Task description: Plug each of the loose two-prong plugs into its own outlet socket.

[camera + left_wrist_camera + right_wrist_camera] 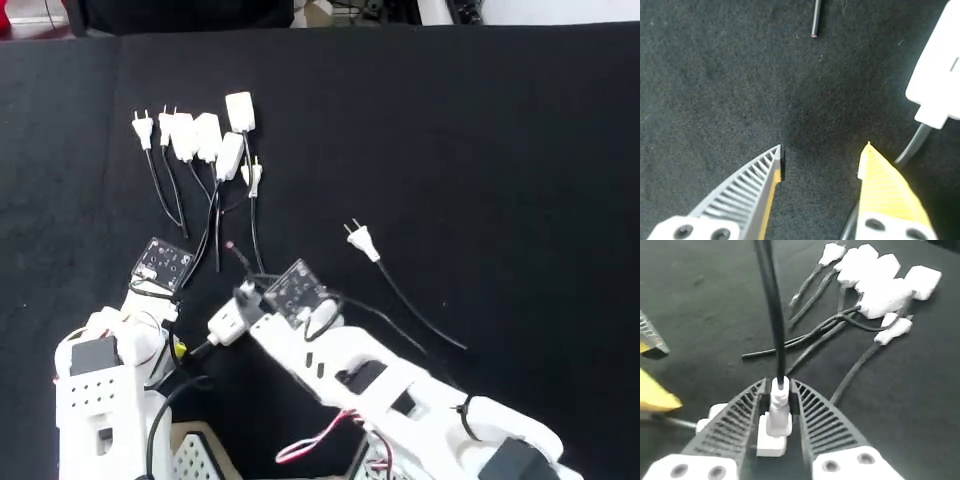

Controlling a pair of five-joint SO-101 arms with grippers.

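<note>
Your right gripper [777,383] is clamped on a white two-prong plug [778,412] close to the table's [520,150] near edge, left of centre, with the plug's black cable [771,300] running out past the fingertips. Your left gripper [823,146] hangs just beside it, grey and yellow fingers spread apart over bare table, with a white socket body [940,65] near the yellow one. Another loose plug [360,240] lies near the table's middle, and a cluster of white plugs and sockets [205,140] sits toward the far left corner.
</note>
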